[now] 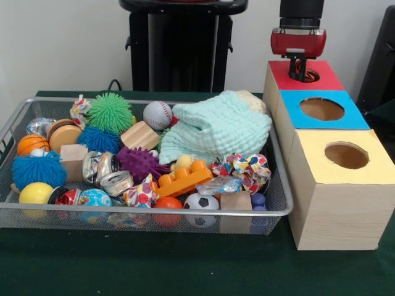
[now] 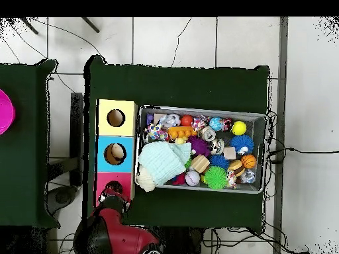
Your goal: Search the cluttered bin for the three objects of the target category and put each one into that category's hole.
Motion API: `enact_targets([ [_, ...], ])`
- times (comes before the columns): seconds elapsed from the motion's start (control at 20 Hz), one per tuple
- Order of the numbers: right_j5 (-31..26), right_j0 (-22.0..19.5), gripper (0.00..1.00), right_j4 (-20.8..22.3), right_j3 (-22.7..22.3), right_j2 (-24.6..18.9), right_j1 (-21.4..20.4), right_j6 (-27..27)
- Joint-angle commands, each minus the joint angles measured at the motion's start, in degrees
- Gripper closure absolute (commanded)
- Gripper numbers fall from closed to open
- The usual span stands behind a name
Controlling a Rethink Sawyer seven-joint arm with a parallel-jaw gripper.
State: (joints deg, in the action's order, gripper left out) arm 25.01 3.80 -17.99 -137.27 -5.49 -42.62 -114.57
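The gripper (image 1: 300, 69) hangs right at the red box's hole (image 1: 308, 75), its fingertips dipping toward the opening; whether they're apart or pinched, I cannot tell. Nothing visible between them. Which category is the target is not evident. Well off to the side of the fingers, the wire bin (image 1: 279, 161) holds balls like the baseball (image 1: 157, 115): light, hard, round, liable to roll, best pinched across the middle.

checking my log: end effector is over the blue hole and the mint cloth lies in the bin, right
Not quite. The front view shows the end effector over the red hole, not the blue hole. The rest holds: the mint cloth lies in the bin.
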Motion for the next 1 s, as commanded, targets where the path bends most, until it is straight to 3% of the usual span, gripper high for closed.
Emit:
enact_targets([
  [0.05,-6.8,-2.59,1.0,-1.67,5.47,0.49,1.37,-8.33],
  [0.1,-5.84,-2.27,1.0,-1.68,5.49,0.93,1.41,-8.38],
  [0.15,-3.5,-2.57,0.0,-1.16,5.26,0.72,1.52,-9.91],
  [0.45,-8.76,0.11,0.0,-4.48,5.91,3.37,0.86,-7.0],
  [0.6,-8.22,-1.65,0.0,-2.35,5.63,1.83,0.45,-8.33],
  [1.0,-13.57,-4.08,0.0,0.13,4.95,1.35,-4.02,-6.16],
])
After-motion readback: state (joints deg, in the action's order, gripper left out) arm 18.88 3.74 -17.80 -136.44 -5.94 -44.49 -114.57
